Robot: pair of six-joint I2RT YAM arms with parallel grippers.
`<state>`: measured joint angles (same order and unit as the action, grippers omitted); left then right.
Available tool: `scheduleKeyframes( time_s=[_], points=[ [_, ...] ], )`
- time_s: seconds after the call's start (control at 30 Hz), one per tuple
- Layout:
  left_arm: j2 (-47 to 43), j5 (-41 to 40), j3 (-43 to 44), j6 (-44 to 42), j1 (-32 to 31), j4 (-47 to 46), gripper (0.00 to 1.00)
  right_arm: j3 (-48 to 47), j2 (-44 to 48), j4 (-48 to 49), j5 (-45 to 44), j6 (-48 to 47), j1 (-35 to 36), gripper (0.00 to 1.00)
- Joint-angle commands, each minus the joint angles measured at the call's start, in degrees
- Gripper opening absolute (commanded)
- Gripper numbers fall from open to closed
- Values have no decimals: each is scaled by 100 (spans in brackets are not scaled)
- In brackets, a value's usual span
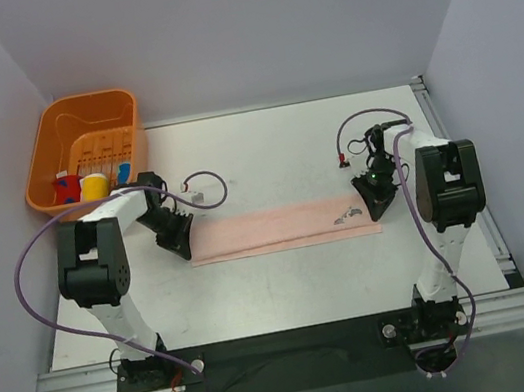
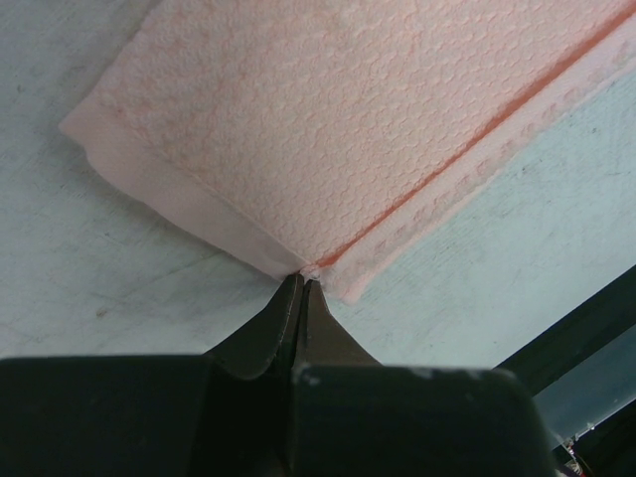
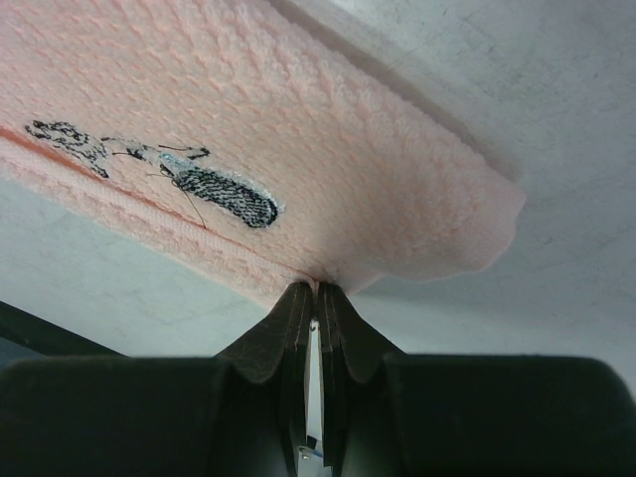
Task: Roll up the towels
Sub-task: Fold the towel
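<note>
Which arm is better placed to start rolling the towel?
Right, marginally: both pinch near corners of the pink towel, but the right gripper grips more hem; the left gripper holds only the tip.

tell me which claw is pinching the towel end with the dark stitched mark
The right claw: the dark stitched mark on the pale pink terry towel sits by its tips. The left claw pinches the plain end.
</note>
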<state>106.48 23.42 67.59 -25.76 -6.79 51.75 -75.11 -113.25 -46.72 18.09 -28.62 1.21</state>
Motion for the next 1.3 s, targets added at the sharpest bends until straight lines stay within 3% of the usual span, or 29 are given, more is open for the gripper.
scheduleKeyframes(
  time_s=[0.0, 0.2, 0.27, 0.3, 0.33, 0.37, 0.5, 0.6, 0.77, 0.87, 1.0, 1.27],
  points=[
    [-284, -66, 175, -122, 37, 19, 0, -118, 356, -311, -209, -64, 2, 0],
    [-514, -83, 123, -342, -7, 204, 0, 84, 603, -435, -244, -258, 10, 0],
    [-461, -74, 105, -395, -33, 196, 0, 119, 471, -435, -244, -240, 28, 5],
    [-444, -22, 114, -404, -33, 213, 6, 120, 427, -443, -244, -214, 37, 11],
    [-461, -13, 114, -465, -33, 265, 12, 128, 427, -461, -236, -197, 37, 24],
    [-487, 22, 96, -526, -25, 301, 23, 146, 462, -504, -209, -214, 37, 28],
    [-952, 180, -62, -983, 2, 450, 42, 330, 961, -715, -183, -512, 11, 31],
    [-1198, 294, -10, -1230, 46, 617, 50, 366, 1191, -988, -217, -776, -16, 35],
    [-1331, 575, 342, -1160, 55, 793, 52, 32, 1385, -1173, -8, -550, -104, 41],
    [-1191, 611, 447, -826, -7, 548, 51, -302, 1192, -1155, 423, -198, -112, 39],
    [-839, 445, 369, -151, -77, 38, 47, -461, 604, -980, 652, 522, -51, 28],
    [-453, 103, -105, 422, -130, -718, 38, -83, -135, -417, -66, 841, -33, 25]
  ],
)
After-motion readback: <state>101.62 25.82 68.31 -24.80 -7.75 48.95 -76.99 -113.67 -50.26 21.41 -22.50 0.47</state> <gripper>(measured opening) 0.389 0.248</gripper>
